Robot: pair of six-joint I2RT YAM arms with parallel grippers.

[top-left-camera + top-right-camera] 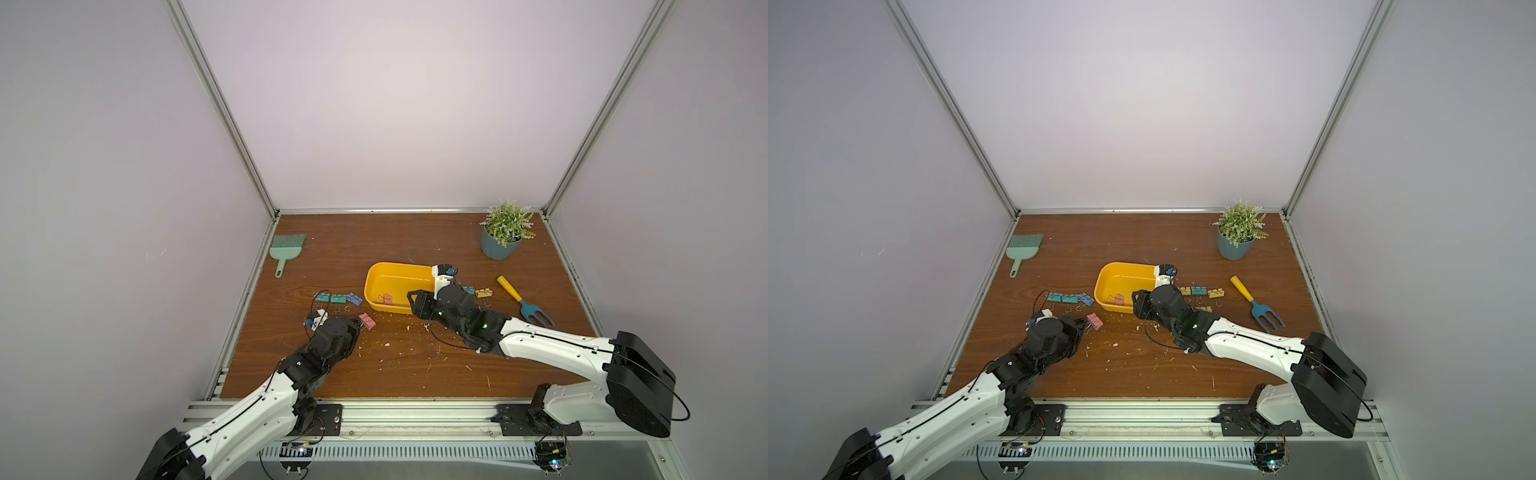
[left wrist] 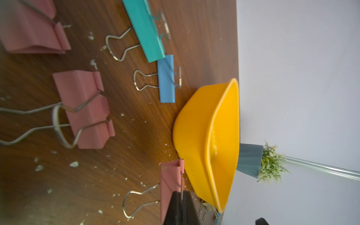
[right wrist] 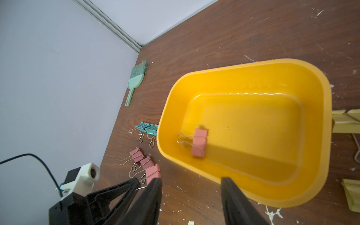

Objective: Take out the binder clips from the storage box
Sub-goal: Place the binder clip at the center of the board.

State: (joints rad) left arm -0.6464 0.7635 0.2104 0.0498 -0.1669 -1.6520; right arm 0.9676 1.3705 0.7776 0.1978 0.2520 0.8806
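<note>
one pink folded-metal binder clip (image 3: 199, 143) lies in the yellow plastic storage box (image 3: 243, 81), ahead of the half-open, empty right gripper (image 3: 191, 179); left gripper (image 2: 181, 192) pinches a second pink clip (image 2: 170, 179) outside.

Top views high; wrists close, left seemingly rolled; share box (image 2: 194, 136) (image 3: 243, 109).

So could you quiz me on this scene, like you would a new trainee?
1. True or false: the storage box is empty.
2. Which hand is shut on a pink clip outside the box? A) left B) right C) neither
3. What tool lies on the table near the left wall?
Key: 1 false, one pink binder clip lies inside. 2 A, the left hand. 3 the green brush.
</note>
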